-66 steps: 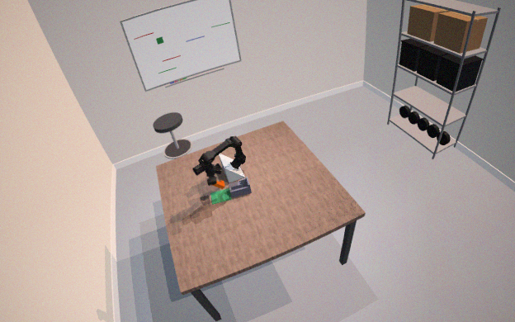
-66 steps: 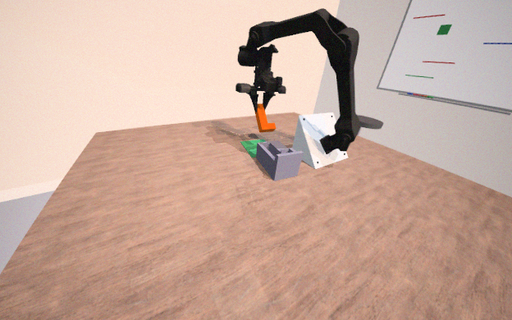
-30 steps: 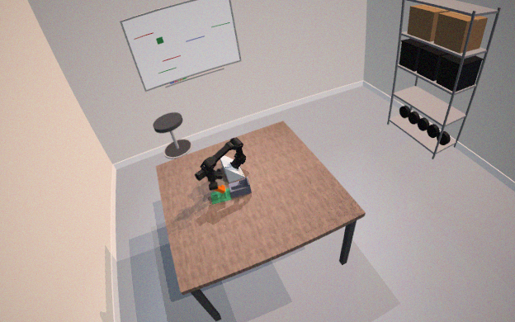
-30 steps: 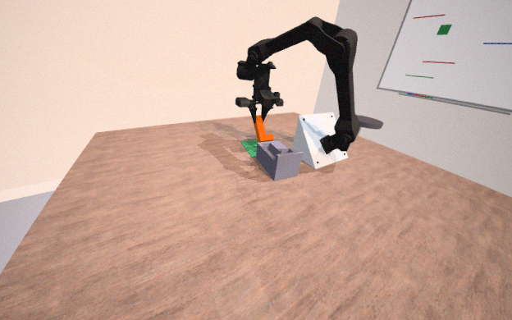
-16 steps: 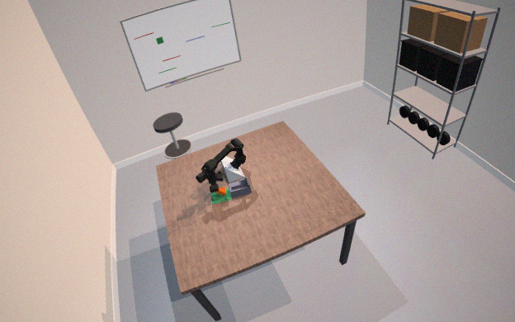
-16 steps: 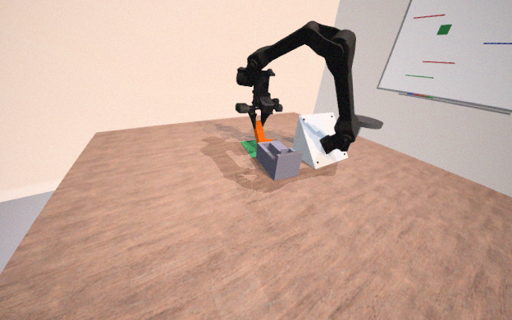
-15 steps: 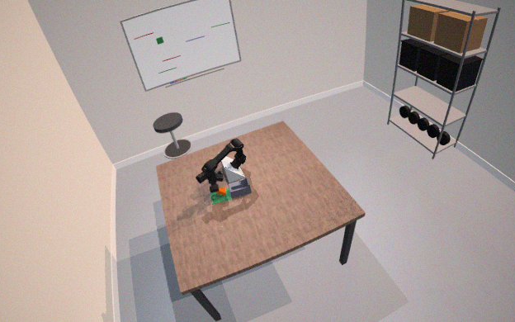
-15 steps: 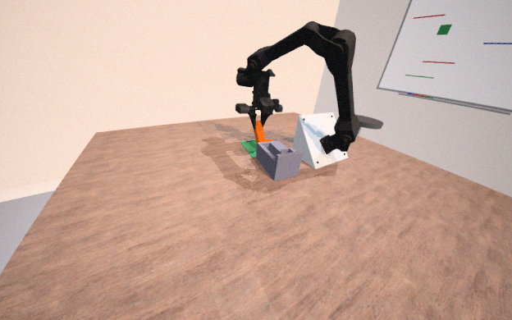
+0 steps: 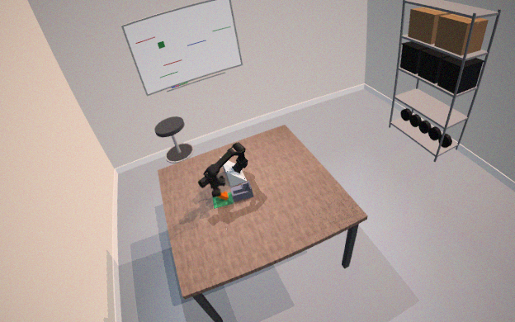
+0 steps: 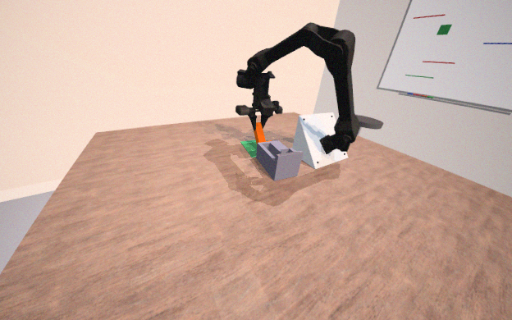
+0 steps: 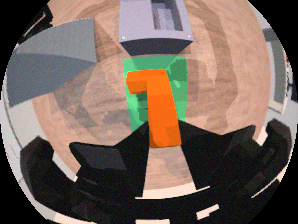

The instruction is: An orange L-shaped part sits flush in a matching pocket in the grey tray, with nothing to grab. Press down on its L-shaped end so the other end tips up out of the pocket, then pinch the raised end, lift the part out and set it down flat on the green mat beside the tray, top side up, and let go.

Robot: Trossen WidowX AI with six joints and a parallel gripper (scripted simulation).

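Observation:
The orange L-shaped part (image 9: 224, 196) (image 10: 260, 134) (image 11: 161, 102) is held steeply tilted over the green mat (image 9: 222, 203) (image 10: 249, 148) (image 11: 180, 65). My gripper (image 10: 258, 126) (image 11: 162, 123) is shut on the raised straight end of the part. The L-shaped end points down, towards the tray side; its bottom is hidden behind the tray in the exterior view, and I cannot tell whether it touches the mat. The grey tray (image 9: 243, 197) (image 10: 287, 168) (image 11: 155, 34) stands beside the mat, and its pocket shows empty.
A white wedge-shaped block (image 9: 236, 178) (image 10: 321, 153) stands beside the tray near the arm's base; in the wrist view a grey block (image 11: 55, 62) shows at the left. All stand on the brown wooden table (image 9: 277, 231) (image 10: 177, 230).

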